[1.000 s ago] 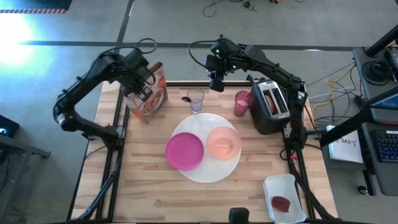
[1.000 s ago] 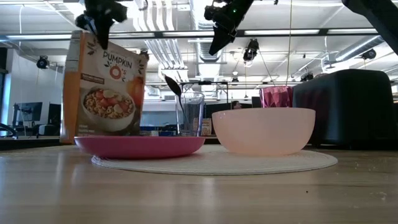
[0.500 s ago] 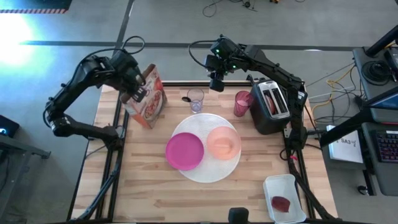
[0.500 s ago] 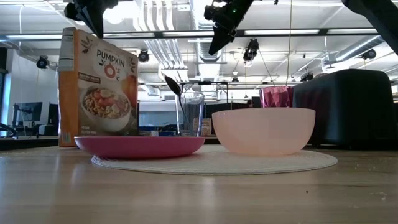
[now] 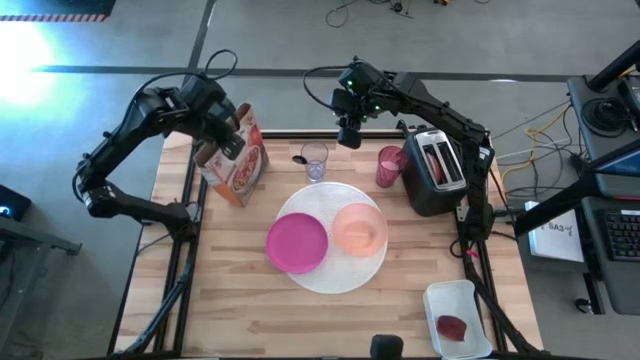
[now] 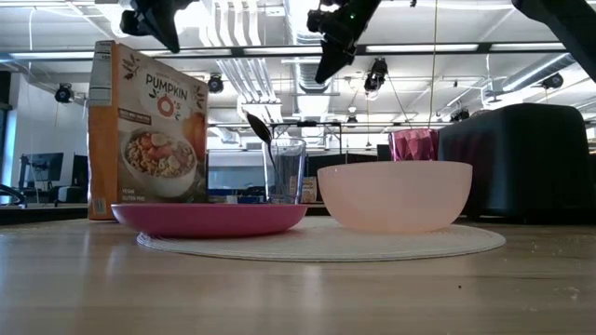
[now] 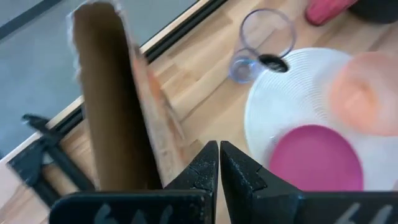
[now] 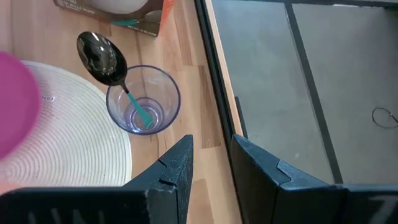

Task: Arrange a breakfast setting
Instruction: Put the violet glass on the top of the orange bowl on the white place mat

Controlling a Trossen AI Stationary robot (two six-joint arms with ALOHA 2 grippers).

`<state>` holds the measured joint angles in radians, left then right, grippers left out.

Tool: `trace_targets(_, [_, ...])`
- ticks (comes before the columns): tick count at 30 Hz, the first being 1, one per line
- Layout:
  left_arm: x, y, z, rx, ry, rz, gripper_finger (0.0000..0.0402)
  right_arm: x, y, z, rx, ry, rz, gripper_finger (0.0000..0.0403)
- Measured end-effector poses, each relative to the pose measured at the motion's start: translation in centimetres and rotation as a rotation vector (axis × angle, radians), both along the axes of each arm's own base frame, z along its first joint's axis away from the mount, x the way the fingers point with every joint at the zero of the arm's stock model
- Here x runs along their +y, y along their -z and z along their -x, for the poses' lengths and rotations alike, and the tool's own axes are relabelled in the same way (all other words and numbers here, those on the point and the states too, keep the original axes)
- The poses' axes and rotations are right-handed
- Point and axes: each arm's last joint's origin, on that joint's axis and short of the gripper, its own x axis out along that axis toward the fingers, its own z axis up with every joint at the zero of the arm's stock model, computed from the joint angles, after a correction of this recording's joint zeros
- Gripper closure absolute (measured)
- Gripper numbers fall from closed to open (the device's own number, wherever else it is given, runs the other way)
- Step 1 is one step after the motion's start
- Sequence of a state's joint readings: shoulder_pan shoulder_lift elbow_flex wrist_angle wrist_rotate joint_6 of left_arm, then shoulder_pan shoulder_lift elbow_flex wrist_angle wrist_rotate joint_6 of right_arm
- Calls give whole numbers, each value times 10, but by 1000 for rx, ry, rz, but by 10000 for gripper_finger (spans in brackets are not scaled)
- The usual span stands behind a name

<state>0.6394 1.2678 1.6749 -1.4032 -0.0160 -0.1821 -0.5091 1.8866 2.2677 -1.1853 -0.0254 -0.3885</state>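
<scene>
The orange cereal box (image 5: pixel 243 165) stands upright on its base at the table's far left, its top flaps open (image 7: pixel 102 74). My left gripper (image 7: pixel 219 149) is shut and empty just above the box's top (image 6: pixel 166 28). The white round mat (image 5: pixel 312 208) carries the magenta plate (image 5: pixel 297 243) and the peach bowl (image 5: pixel 359 229). The clear glass (image 8: pixel 143 99) stands behind the mat. The teal-handled spoon (image 8: pixel 102 56) leans in it, handle down. The pink cup (image 5: pixel 389 165) stands farther right. My right gripper (image 8: pixel 211 158) is open and empty, high above the far edge beside the glass.
A black toaster (image 5: pixel 435 170) stands at the far right, next to the pink cup. A white tray (image 5: pixel 457 320) with a dark red item lies at the near right corner. Bare wood (image 5: pixel 230 290) lies in front of the mat and to its left.
The cereal box, tilted under my left gripper a second ago, now stands upright on the table. My left gripper has come off the box's top and risen clear of it, then shifted a little toward the table's right. My right arm has kept still.
</scene>
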Motion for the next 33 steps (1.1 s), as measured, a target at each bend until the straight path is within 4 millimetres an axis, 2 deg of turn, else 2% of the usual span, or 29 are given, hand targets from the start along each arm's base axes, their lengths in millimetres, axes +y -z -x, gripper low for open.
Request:
trace_targets(8, [-12,-8,-20,-100,140,-87,401,5,8,9,91,89,-122,303])
trace_targets(16, [-47,-16,-59,-229,416,-205,401,10,32,17,241,179,-254,303])
trace_targets(23, [-64,1,-89,-134,487,-243,401,22,62,24,438,304,-393,303])
trace_targets(29, [-62,15,-107,-26,498,-307,401,31,65,33,461,488,-327,303])
trace_targets(33, [-60,22,-115,15,536,-316,402,35,74,39,490,518,-381,303])
